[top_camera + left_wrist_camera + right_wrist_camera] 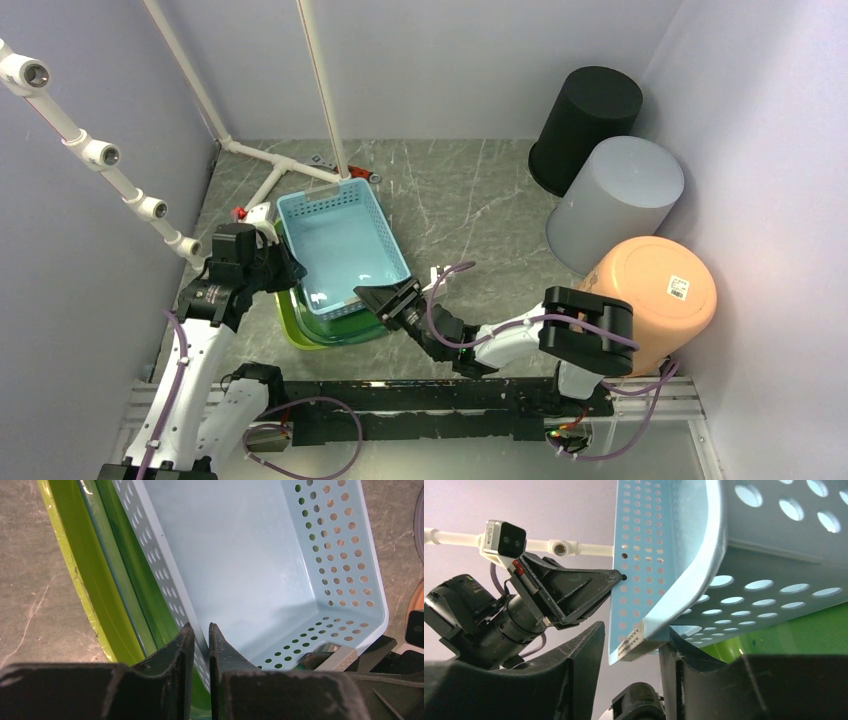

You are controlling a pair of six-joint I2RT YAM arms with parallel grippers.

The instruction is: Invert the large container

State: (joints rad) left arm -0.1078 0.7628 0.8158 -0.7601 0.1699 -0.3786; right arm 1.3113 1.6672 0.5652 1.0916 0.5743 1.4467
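Note:
The large container (pixel 340 240) is a light blue perforated basket, open side up and tilted, with its near end resting on nested green tubs (pixel 310 330). My left gripper (pixel 290 270) is shut on its left wall; in the left wrist view that wall (pixel 165 570) runs down between the gripper (pixel 201 630) fingers. My right gripper (pixel 385 300) is at the handle in the middle of the near end wall. In the right wrist view the container's grey handle (pixel 644 635) lies between the open gripper (pixel 636 632) fingers, touching the right one and apart from the left.
Three upturned bins stand at the right: black (pixel 585 125), grey (pixel 618 200) and orange (pixel 655 295). A white pipe frame (pixel 270 175) lies behind the container, and more pipes (pixel 100 155) run along the left wall. The green tubs (pixel 100 580) stick out at the left.

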